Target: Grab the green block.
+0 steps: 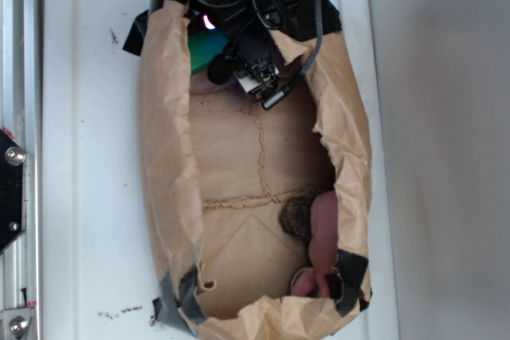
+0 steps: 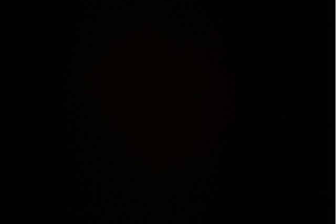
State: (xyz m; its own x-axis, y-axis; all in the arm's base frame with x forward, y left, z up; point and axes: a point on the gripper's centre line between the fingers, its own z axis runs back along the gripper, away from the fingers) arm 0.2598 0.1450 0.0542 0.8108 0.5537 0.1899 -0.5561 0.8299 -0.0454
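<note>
At the twelve o'clock end of the paper bag (image 1: 167, 189), the gripper (image 1: 253, 69) hangs over the floor; the green block (image 1: 201, 52) lies just beside it at nine o'clock, partly hidden. Whether the jaws are parted cannot be told. The wrist view is black.

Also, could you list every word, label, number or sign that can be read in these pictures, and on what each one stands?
None can be read.
The paper bag, green block, pink plush toy and pincer show no print.
The wrist view is fully black.
</note>
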